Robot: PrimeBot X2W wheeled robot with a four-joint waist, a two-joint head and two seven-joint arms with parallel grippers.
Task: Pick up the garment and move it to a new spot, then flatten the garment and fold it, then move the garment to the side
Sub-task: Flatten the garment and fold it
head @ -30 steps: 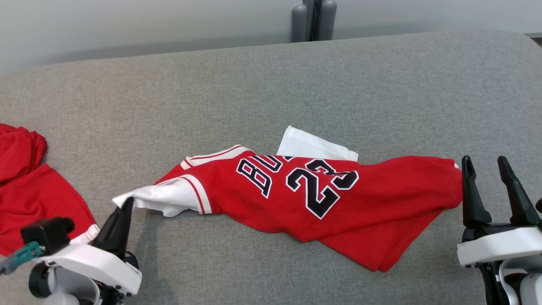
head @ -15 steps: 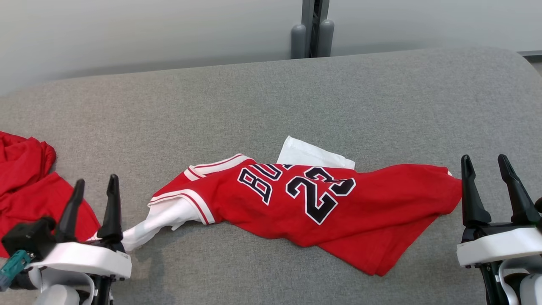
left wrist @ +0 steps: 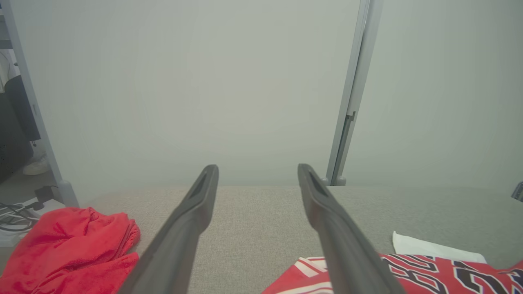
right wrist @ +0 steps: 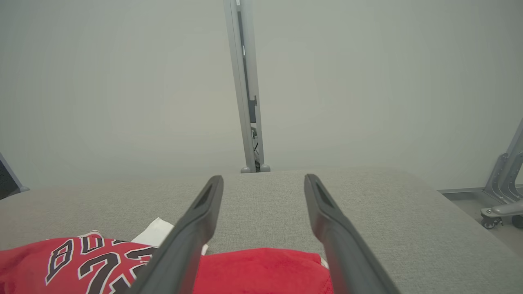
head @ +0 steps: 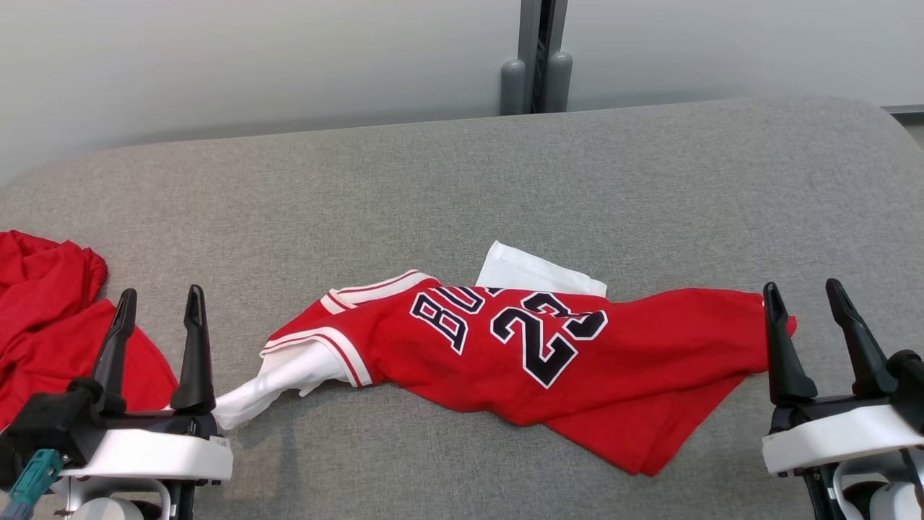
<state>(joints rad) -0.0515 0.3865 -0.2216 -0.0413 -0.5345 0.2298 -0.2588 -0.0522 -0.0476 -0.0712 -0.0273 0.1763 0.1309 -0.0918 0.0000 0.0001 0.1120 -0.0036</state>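
Note:
A red basketball jersey (head: 534, 357) with white sleeves and a black "23" lies crumpled across the middle of the grey padded surface (head: 462, 195). My left gripper (head: 160, 302) stands open at the lower left, fingers upright, just left of the jersey's white sleeve (head: 271, 379) and holding nothing. Over at the lower right, my right gripper (head: 803, 294) is open too, its left finger raised in front of the jersey's right end in the head view. The jersey (left wrist: 408, 273) sits low right in the left wrist view and the same jersey (right wrist: 102, 261) low left in the right wrist view.
A second red garment (head: 50, 318) is heaped at the surface's left edge, also seen as a red garment (left wrist: 69, 249) from the left wrist. A grey post (head: 538, 58) rises behind the far edge. A wheeled metal frame (right wrist: 502, 196) stands on the floor at the right.
My left gripper has let go of the white sleeve, opened and turned its fingers upright. The sleeve has dropped onto the surface. The head camera has tilted, shifting the scene down.

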